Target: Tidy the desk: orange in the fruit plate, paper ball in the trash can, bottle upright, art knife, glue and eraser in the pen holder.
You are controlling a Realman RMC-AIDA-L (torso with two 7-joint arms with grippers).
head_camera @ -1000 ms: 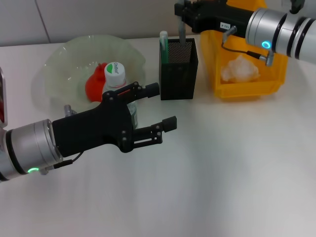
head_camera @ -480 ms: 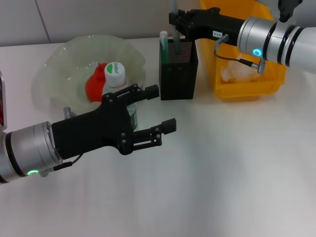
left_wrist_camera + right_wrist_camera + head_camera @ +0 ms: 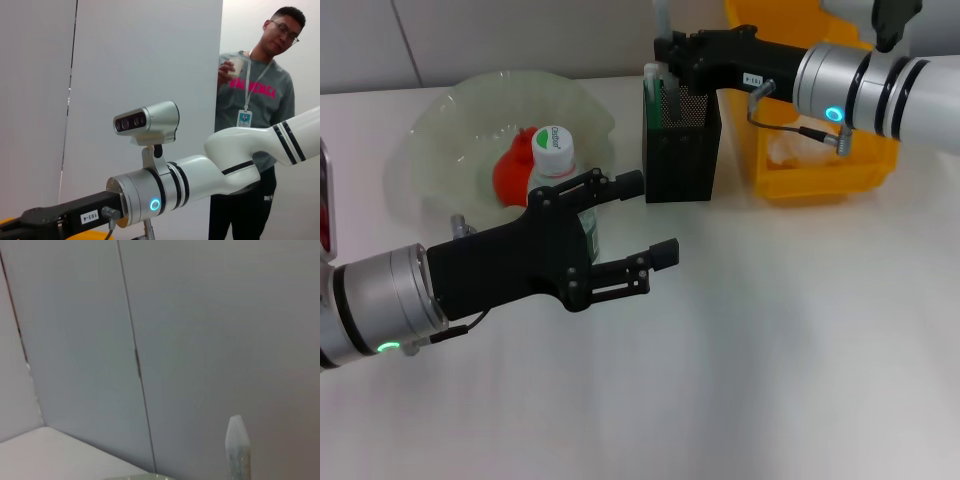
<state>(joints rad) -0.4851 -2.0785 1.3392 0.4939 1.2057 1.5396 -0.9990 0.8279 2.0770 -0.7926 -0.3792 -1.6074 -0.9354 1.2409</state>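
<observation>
My right gripper [image 3: 665,52] hovers over the pen holder [image 3: 682,140] at twelve o'clock — I can't tell whether it's clenched. The glue [image 3: 651,92] stands inside — light, slick, best pinched mid-shaft. My left gripper [image 3: 645,218] hangs released beside the bottle [image 3: 557,178].

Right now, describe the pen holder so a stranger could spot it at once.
Start at the yellow trash can at the desk's far right edge. Directly to its left stands the pen holder, under the right gripper. It is the only black mesh cup, square and tall, with a green stick poking out.
</observation>
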